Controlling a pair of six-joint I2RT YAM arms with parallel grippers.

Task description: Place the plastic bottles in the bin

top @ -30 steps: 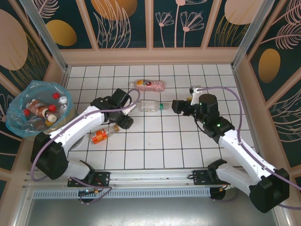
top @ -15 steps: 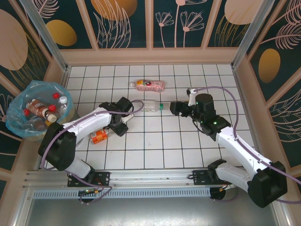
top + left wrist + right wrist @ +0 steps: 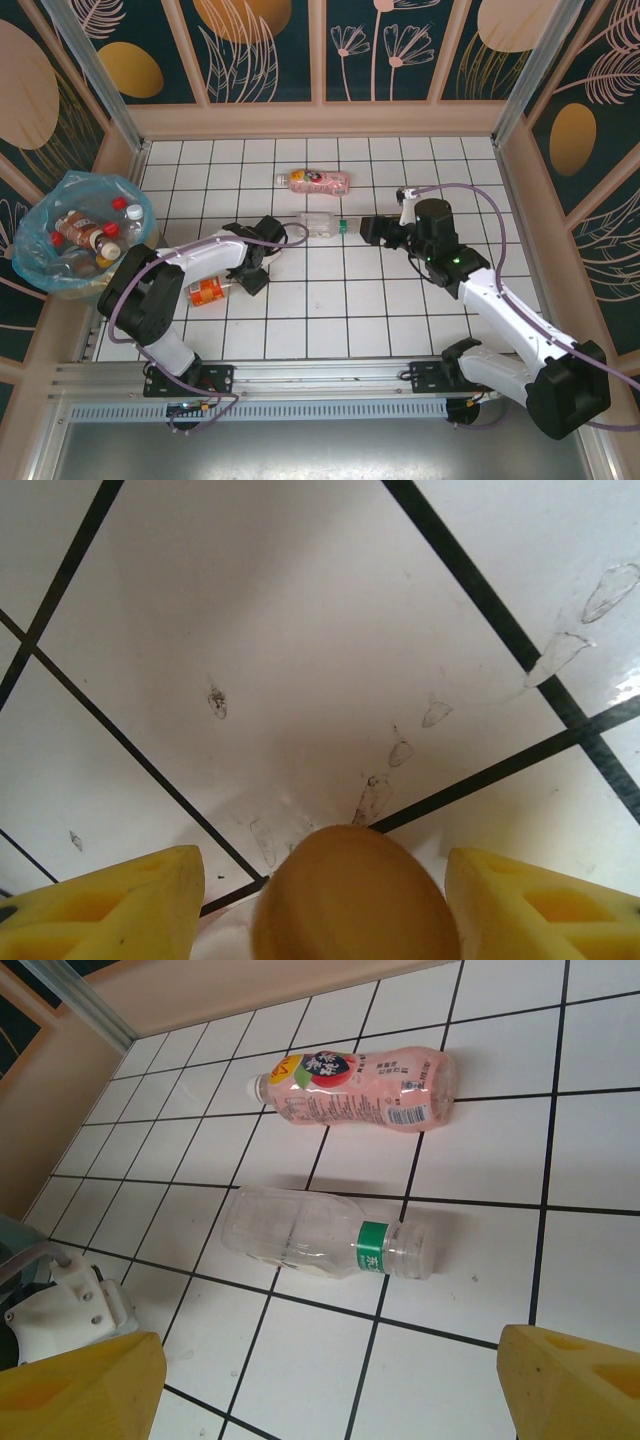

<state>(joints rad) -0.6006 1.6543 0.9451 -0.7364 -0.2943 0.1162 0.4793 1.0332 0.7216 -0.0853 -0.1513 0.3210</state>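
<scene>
An orange-labelled bottle point(image 3: 208, 292) lies on the tiles at the left. Its orange cap point(image 3: 352, 895) sits between the yellow fingers of my left gripper point(image 3: 322, 868), which is open with a gap on each side. That left gripper point(image 3: 243, 278) is low at the bottle's right end. A clear bottle with a green band point(image 3: 322, 225) point(image 3: 325, 1245) lies mid-table. My right gripper point(image 3: 372, 230) point(image 3: 325, 1400) stands open just right of it, with nothing between its fingers. A pink bottle point(image 3: 318, 181) point(image 3: 355, 1085) lies farther back. The bin point(image 3: 35, 245) at the far left holds several bottles point(image 3: 90, 232).
Wooden walls point(image 3: 320, 120) close off the back and sides of the tiled table. A white part of the left arm point(image 3: 65, 1305) shows left of the clear bottle. The metal rail point(image 3: 320, 375) runs along the near edge.
My left gripper has swung down and left, from beside the clear bottle to the orange bottle's cap. The right gripper has barely moved beside the clear bottle.
</scene>
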